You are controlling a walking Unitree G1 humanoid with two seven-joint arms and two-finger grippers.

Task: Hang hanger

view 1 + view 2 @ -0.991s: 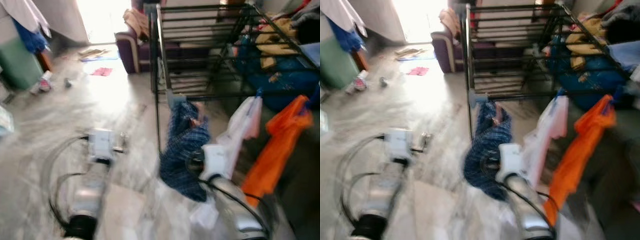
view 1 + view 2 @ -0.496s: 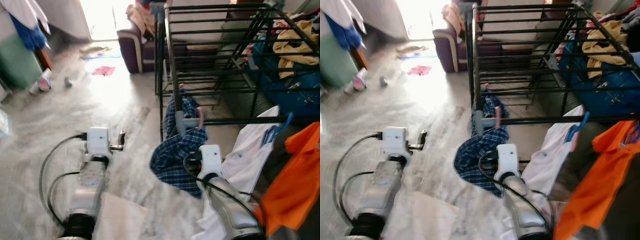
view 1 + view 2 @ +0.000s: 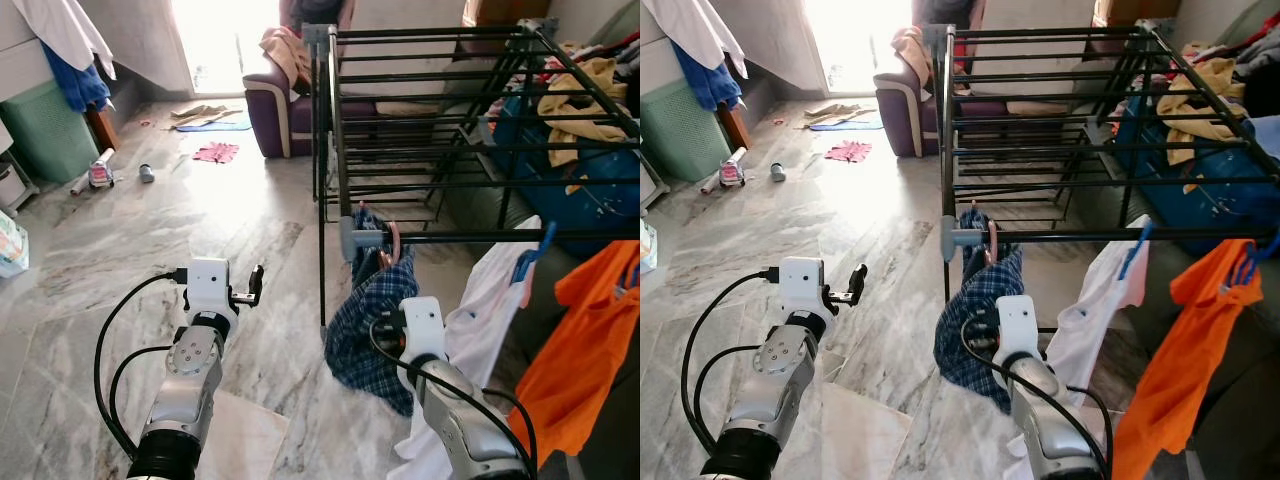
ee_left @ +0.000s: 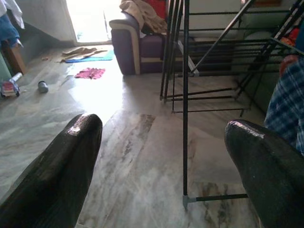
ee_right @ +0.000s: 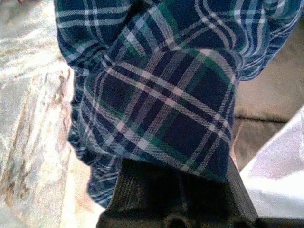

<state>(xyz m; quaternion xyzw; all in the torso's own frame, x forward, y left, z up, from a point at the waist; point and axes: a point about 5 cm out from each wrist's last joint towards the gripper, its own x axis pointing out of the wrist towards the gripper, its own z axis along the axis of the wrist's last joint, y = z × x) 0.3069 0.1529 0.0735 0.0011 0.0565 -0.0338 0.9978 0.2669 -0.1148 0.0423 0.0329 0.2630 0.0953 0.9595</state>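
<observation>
Your camera swung up and steadied over the last second, so the drying rack (image 3: 420,110) sat squarer ahead of you; the hanger (image 3: 392,240) with the plaid shirt (image 3: 372,320) moved with your right arm and was at the rack's near rail, its pink hook at or over the bar beside the grey corner joint, though you could not tell whether it was seated. Your right gripper (image 5: 175,190) was under the plaid cloth; its fingers were covered, so I cannot tell how far they were closed. Your left gripper (image 4: 161,156) hung wide apart and empty over the marble floor (image 3: 120,240), left of the rack. If you released before the hook caught, the shirt would probably have slid to the floor.
</observation>
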